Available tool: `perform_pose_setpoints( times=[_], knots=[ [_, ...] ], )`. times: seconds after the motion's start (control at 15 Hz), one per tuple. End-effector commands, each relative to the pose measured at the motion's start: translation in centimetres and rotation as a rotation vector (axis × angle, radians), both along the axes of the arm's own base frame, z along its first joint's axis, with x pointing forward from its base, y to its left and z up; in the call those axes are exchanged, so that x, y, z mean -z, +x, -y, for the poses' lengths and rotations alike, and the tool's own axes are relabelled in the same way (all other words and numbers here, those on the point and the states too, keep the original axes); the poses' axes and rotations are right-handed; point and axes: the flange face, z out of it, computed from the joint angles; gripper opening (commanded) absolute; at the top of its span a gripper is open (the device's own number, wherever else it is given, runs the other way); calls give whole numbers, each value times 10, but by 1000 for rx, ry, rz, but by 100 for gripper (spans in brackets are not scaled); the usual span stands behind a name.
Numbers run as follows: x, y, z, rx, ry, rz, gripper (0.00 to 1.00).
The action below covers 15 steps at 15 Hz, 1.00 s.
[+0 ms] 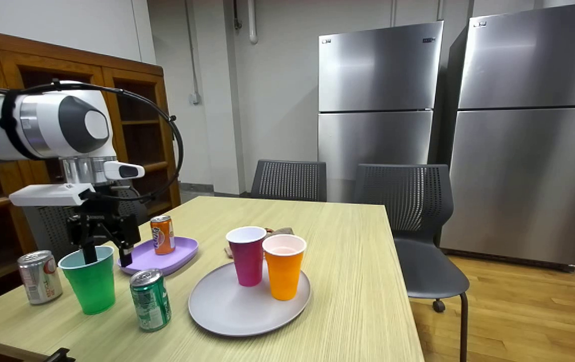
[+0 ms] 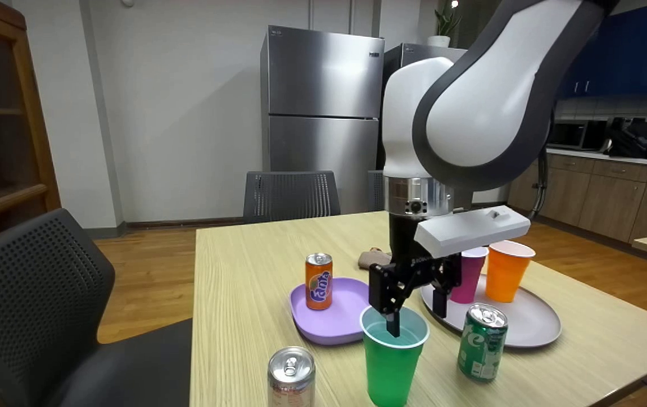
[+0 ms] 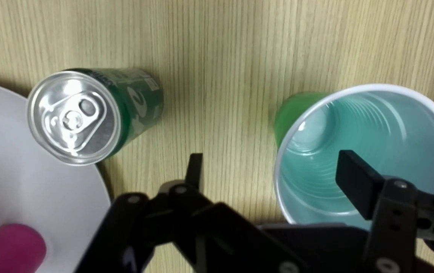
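The gripper stands wide and empty, one finger inside the green cup, the other outside, toward the green can. The cup is upright on the table, between that can and the silver can. Pinching its wall well probably means closing squarely and softly, as thin plastic may buckle.
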Motion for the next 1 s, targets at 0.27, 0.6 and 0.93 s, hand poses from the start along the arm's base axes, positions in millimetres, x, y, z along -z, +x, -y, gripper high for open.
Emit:
perform_pose_setpoints(
  times=[0.27,0.6,0.93],
  knots=[
    [-6,-3,3,24,29,3,28],
    [-3,-10,6,52,51,-9,0],
    [-12,-14,7,80,113,-2,1]
  ],
)
